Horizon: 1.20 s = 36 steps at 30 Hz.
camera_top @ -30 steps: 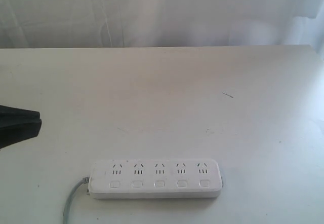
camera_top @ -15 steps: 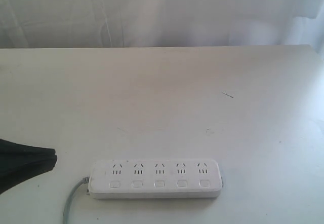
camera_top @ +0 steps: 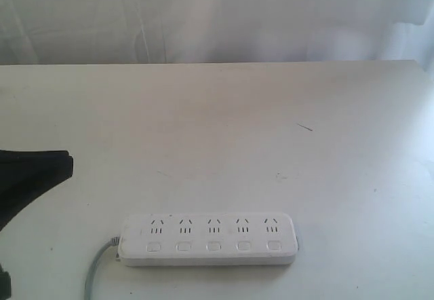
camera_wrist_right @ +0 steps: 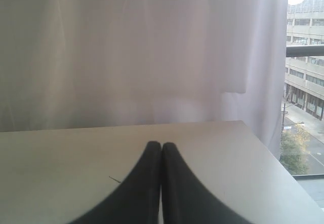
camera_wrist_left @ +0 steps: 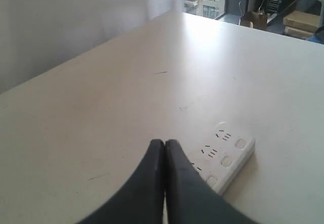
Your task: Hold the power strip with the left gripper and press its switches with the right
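Note:
The white power strip point(camera_top: 209, 239) lies flat near the table's front edge, its five switches point(camera_top: 214, 246) in a row along the near side and its grey cord point(camera_top: 95, 273) leaving the left end. My left gripper point(camera_top: 66, 164) enters from the left edge, shut and empty, above the table and well left of the strip. From the left wrist, the shut left gripper point(camera_wrist_left: 164, 143) points toward the strip's end point(camera_wrist_left: 228, 155), partly hiding it. The right gripper point(camera_wrist_right: 161, 145) is shut and empty, seen only in its wrist view, where neither the strip nor the switches show.
The white table point(camera_top: 271, 144) carries a small dark mark point(camera_top: 305, 127). A white curtain point(camera_top: 203, 15) hangs behind the far edge. Through the right wrist camera, the table's corner point(camera_wrist_right: 243, 125) and a window with buildings point(camera_wrist_right: 306, 41) are visible.
The left gripper first pushed right and lower toward the strip's cord end, then rose again; it now sits higher at about the same reach. The strip has not moved.

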Each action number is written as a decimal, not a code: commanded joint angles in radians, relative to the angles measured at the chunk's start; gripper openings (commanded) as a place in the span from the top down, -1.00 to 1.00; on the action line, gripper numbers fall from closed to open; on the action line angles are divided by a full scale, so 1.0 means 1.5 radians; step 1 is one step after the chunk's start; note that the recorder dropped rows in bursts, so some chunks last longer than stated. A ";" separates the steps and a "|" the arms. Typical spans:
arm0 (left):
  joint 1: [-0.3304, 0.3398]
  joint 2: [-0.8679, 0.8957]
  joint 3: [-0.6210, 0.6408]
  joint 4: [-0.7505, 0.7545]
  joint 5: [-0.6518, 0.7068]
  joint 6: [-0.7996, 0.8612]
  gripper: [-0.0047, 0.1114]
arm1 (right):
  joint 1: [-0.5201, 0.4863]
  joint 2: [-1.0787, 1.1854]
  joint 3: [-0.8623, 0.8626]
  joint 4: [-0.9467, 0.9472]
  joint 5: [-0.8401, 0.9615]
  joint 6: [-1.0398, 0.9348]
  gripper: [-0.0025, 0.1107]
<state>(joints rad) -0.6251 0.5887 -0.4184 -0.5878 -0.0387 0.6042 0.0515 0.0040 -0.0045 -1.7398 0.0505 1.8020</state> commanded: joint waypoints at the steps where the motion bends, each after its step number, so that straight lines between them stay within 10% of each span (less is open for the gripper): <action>1: -0.003 -0.008 0.031 -0.027 -0.021 -0.020 0.92 | -0.003 -0.003 0.003 -0.003 0.007 -0.001 0.96; 16: 0.224 -0.171 0.224 0.100 -0.111 -0.293 0.92 | -0.003 -0.003 0.003 -0.003 0.011 -0.001 0.96; 24: 0.349 -0.259 0.279 0.558 -0.085 -0.732 0.92 | -0.003 -0.003 0.003 -0.003 0.009 -0.001 0.96; 32: 0.378 -0.269 0.279 1.046 -0.077 -1.087 0.92 | -0.003 -0.003 0.003 -0.003 0.009 -0.001 0.96; 36: 0.378 -0.262 0.279 1.077 0.014 -1.160 0.92 | -0.003 -0.003 0.003 -0.003 0.010 -0.001 0.96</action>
<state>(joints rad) -0.0598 0.1907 -0.0031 0.9965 -0.0824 -1.0741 0.0515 0.0040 -0.0045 -1.7398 0.0603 1.8020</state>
